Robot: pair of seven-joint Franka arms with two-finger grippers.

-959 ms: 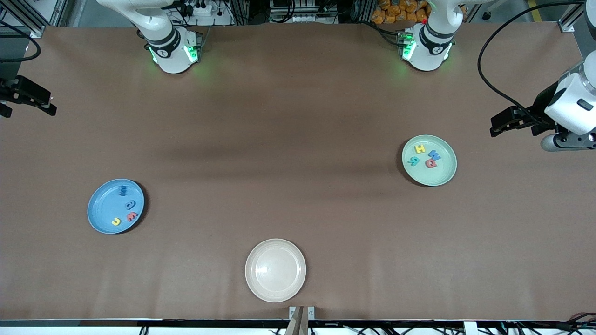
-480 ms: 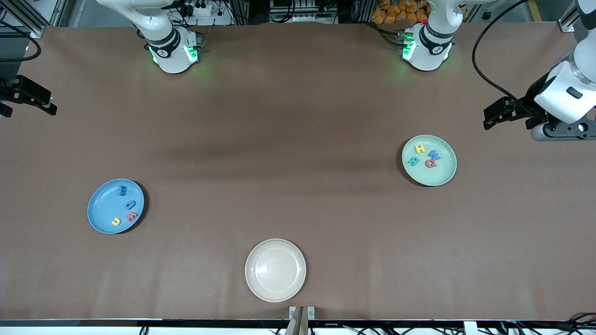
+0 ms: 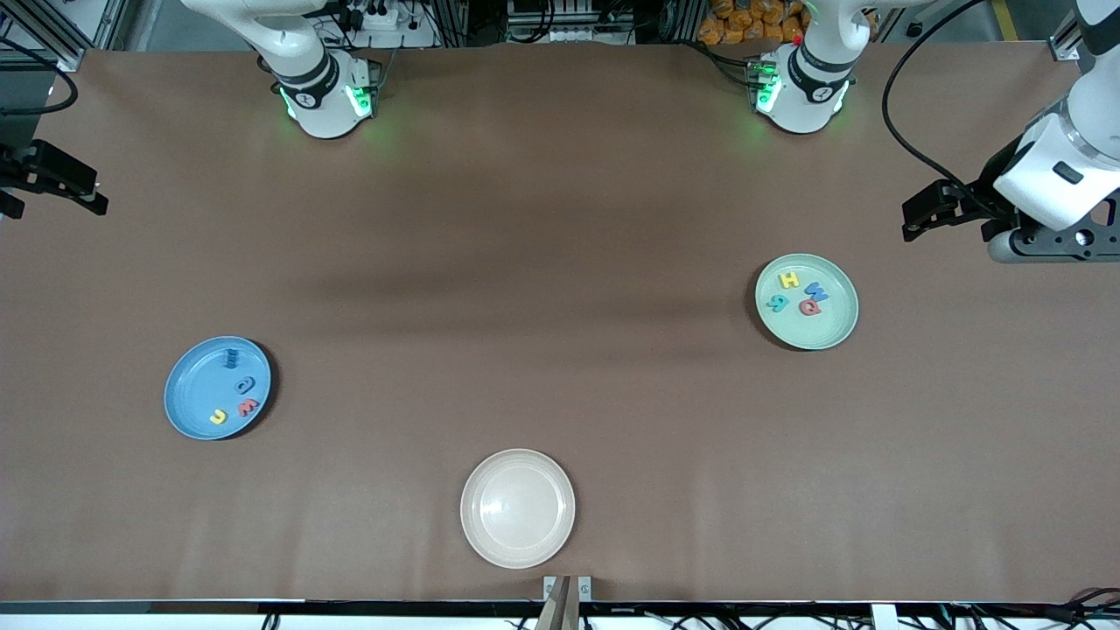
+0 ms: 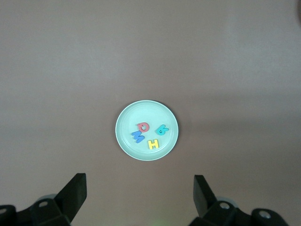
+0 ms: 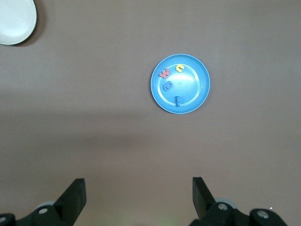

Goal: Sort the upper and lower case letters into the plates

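The mint green plate [image 3: 814, 331] lies toward the left arm's end of the table. It holds a yellow H [image 3: 789, 280], a blue W [image 3: 817, 291], a red Q [image 3: 811, 306] and a teal letter [image 3: 776, 303]. The sky blue plate [image 3: 194, 385] lies toward the right arm's end with a yellow u [image 3: 218, 416], a red letter [image 3: 248, 406] and two blue letters [image 3: 245, 384]. My left gripper [image 3: 914, 219] hangs open and empty over bare table beside the mint plate [image 4: 127, 120]. My right gripper [image 3: 94, 194] is open and empty over the table's edge, high up and off to the side of the blue plate [image 5: 193, 89].
An empty cream-white plate [image 3: 517, 507] sits near the front edge, midway along the table, and shows in the right wrist view as the cream-white plate [image 5: 14, 21]. Brown tabletop [image 3: 542, 289] stretches between the three plates. The arm bases [image 3: 324, 96] stand along the back edge.
My left arm has swung its open gripper a little toward the bases' side of the table. The right gripper, plates and letters have stayed put.
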